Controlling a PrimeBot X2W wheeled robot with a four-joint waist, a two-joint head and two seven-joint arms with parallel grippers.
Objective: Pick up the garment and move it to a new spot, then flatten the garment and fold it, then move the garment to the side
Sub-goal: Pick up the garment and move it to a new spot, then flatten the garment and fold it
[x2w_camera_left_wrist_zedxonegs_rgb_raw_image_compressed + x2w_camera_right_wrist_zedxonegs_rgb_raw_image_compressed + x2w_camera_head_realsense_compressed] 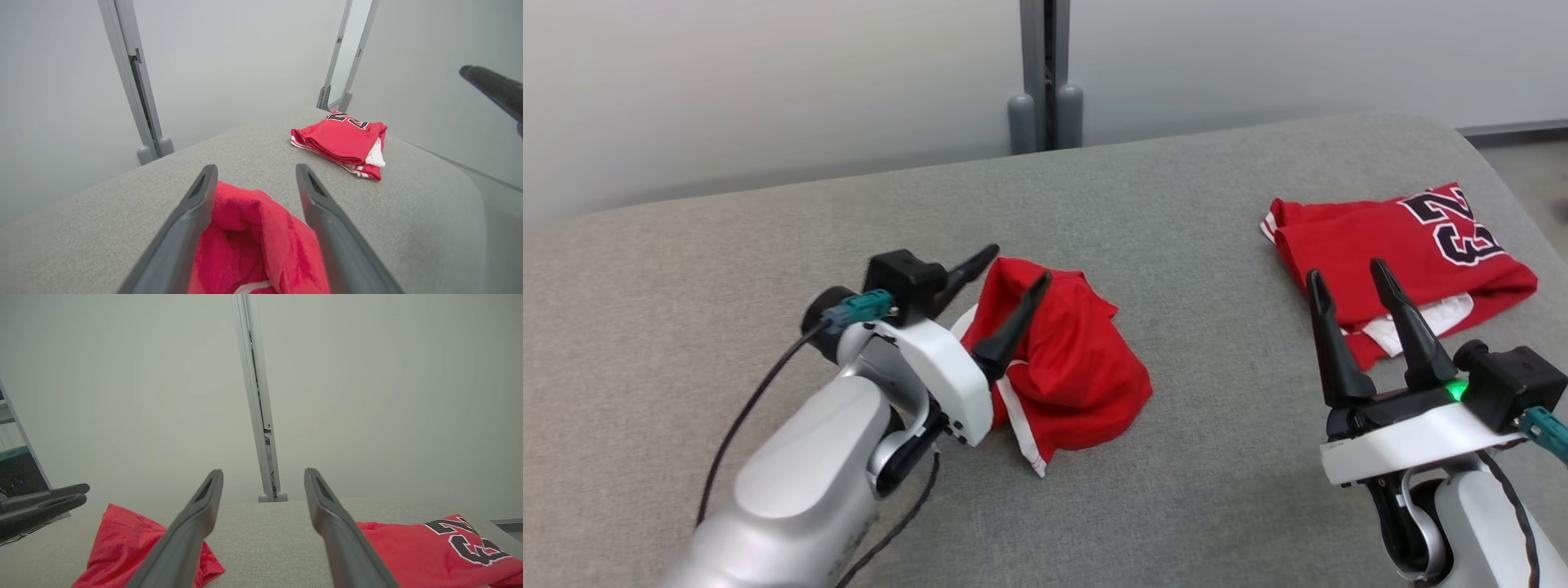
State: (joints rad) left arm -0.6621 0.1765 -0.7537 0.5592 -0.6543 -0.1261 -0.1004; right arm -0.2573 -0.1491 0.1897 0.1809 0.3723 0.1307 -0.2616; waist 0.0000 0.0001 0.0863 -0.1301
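The left gripper [1018, 264] stood with its two dark fingers spread wide, gripping nothing. It hung over the near edge of the crumpled red garment [1070, 367], and in the left wrist view [256, 167] a rumpled fold of the cloth [253, 237] rose loosely between the fingers. The garment lay in a heap on the grey fabric surface [1094, 204], near the middle, with a white stripe along its lower hem.

The right gripper [1346, 269] was likewise open and empty, its fingers pointing up just in front of the folded red jersey [1380, 237]. A small green light [1454, 392] glowed at its base.

The jersey rested well apart from the heap, at the surface's far right. Large black numerals edged in white ran across it, apparently "23", though a fold cut them off. No brand name could be read. Behind the surface, a grey post [1045, 73] rose against a pale wall.
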